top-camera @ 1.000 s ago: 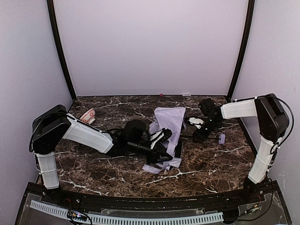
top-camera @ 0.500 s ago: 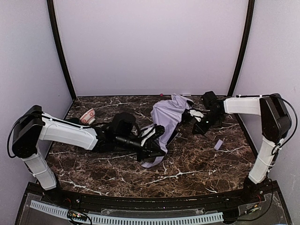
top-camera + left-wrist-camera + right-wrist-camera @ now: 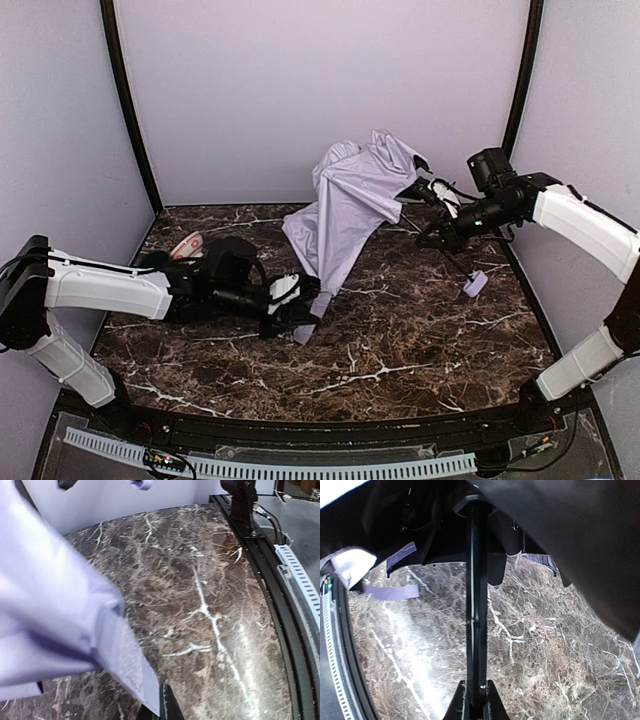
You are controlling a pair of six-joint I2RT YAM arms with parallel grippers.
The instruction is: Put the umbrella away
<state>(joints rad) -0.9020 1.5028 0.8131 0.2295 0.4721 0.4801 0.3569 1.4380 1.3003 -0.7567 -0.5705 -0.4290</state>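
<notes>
The umbrella's lavender canopy [image 3: 350,200] hangs raised above the back of the table, draped down toward the left. My right gripper [image 3: 436,226] is shut on the thin black shaft [image 3: 476,605], below the black underside [image 3: 570,530]. The shaft slants down to the small lavender knob handle [image 3: 474,285] near the tabletop. A lavender strap [image 3: 390,591] dangles from the canopy. My left gripper [image 3: 298,306] lies low over the table and is shut on the canopy's lower edge [image 3: 75,615]. Its dark body shows beside the fabric.
A red-patterned bowl [image 3: 187,245] lies on its side at the back left, just behind my left arm. The marble table [image 3: 400,340] is walled at the back and sides. The right arm's base [image 3: 244,500] stands at the near right edge.
My right gripper has lifted the umbrella off the table, up and to the right. My left gripper has drawn back to the left with the canopy edge, stretching the fabric out.
</notes>
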